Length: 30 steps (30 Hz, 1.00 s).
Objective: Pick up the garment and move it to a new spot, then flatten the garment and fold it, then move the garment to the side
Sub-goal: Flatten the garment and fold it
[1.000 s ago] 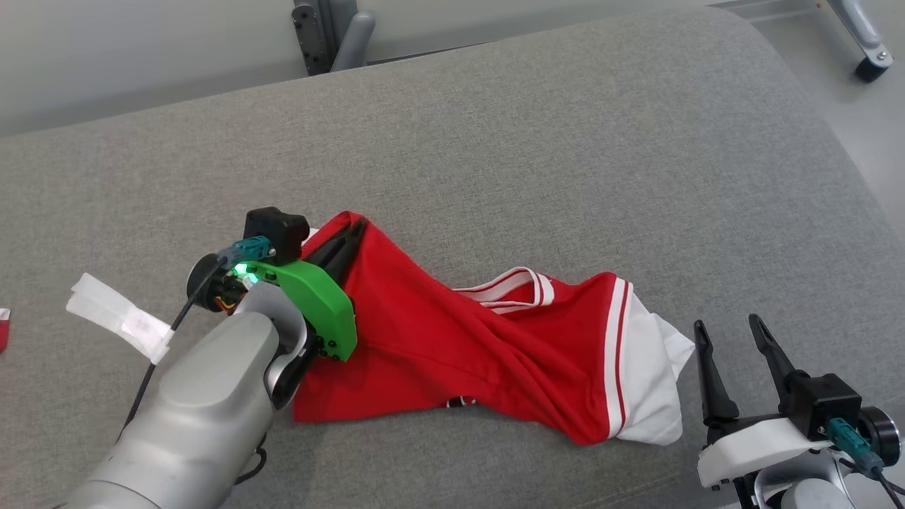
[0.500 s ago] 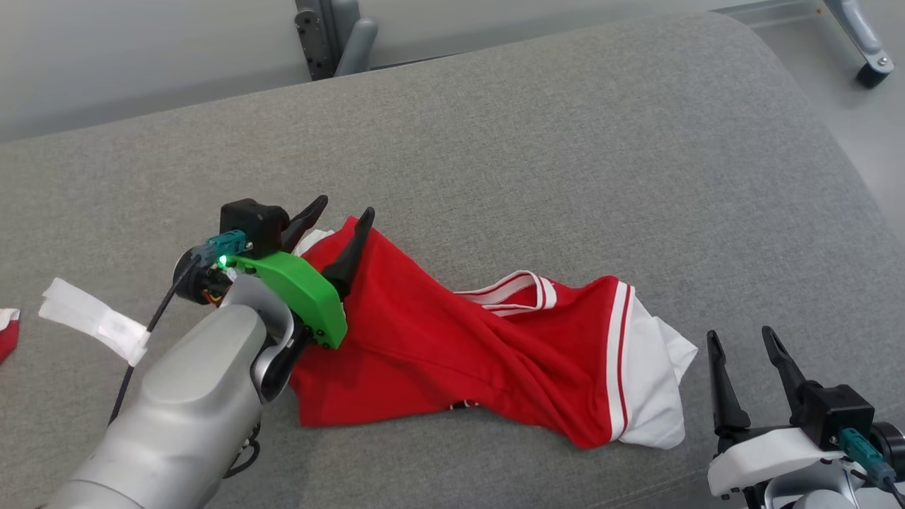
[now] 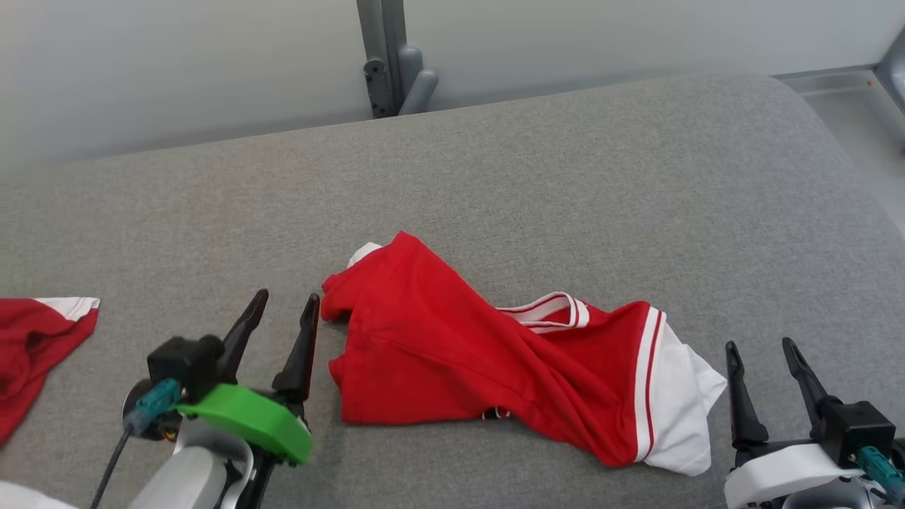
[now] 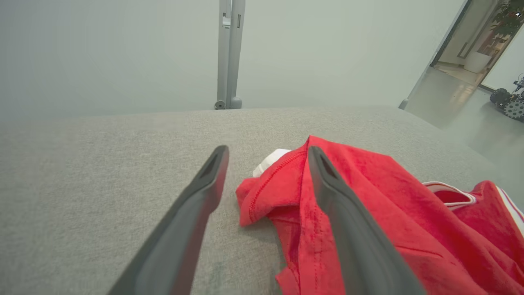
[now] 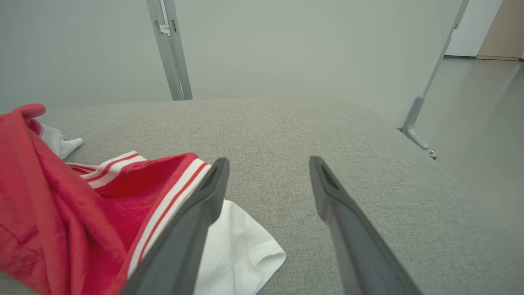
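left arm (image 3: 189,475) withdrawn, jaws opened, garment (image 3: 452,339) released

Left end effector (image 3: 288,297) now open, off garment (image 3: 438,332).

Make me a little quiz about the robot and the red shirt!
1. True or false: the left hand is gripping the red garment.
2. What colour is the garment's end beside the right hand? A white, B blue, C green.
3. How many of the two hands are open?

Key: 1 false, it is open just beside the garment; 2 A; 3 two.
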Motion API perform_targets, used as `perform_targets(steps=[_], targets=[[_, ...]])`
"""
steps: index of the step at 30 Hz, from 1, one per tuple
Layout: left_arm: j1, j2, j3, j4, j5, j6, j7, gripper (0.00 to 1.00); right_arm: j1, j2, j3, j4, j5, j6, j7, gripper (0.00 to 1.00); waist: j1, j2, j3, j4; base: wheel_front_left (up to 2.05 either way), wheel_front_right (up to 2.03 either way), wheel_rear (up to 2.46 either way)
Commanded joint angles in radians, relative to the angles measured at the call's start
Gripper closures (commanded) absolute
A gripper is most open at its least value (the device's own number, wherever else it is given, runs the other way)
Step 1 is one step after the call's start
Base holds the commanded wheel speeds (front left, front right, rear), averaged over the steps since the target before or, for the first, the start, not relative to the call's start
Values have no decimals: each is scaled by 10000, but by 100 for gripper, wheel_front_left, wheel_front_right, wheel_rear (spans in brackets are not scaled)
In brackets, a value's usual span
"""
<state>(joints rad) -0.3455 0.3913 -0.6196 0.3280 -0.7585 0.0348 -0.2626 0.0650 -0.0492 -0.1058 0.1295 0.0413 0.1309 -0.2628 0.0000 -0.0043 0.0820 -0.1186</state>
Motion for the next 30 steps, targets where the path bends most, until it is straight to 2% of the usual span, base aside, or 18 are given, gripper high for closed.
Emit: perform_targets(steps=[1,3,6,15,20,30], targets=[[669,13,357,-423,272,123,-28,0,165,-53,-96,-62,-75,-3,-30,0,0,43,-326,332,0,0,0],[1436,42,721,-873,897,284,-18,0,237,-154,-122,-82,-146,-3,-30,0,0,43,-468,467,0,0,0],[2429,-243,1307,-1305,1456,369,-16,0,352,-298,-154,-39,-160,-3,-30,0,0,43,-621,627,0,0,0],[4474,-1301,3110,-2028,3184,24,-17,0,630,-629,-289,38,-147,-3,-30,0,0,43,-884,1049,0,0,0],[5207,-1875,4168,-2091,3986,-449,-17,0,836,-583,-343,157,-132,-3,-30,0,0,43,-1003,1180,0,0,0],[5674,-2687,5589,-2090,4803,-1253,-17,0,838,-446,-231,222,-142,-3,-30,0,0,43,-1048,1246,0,0,0]])
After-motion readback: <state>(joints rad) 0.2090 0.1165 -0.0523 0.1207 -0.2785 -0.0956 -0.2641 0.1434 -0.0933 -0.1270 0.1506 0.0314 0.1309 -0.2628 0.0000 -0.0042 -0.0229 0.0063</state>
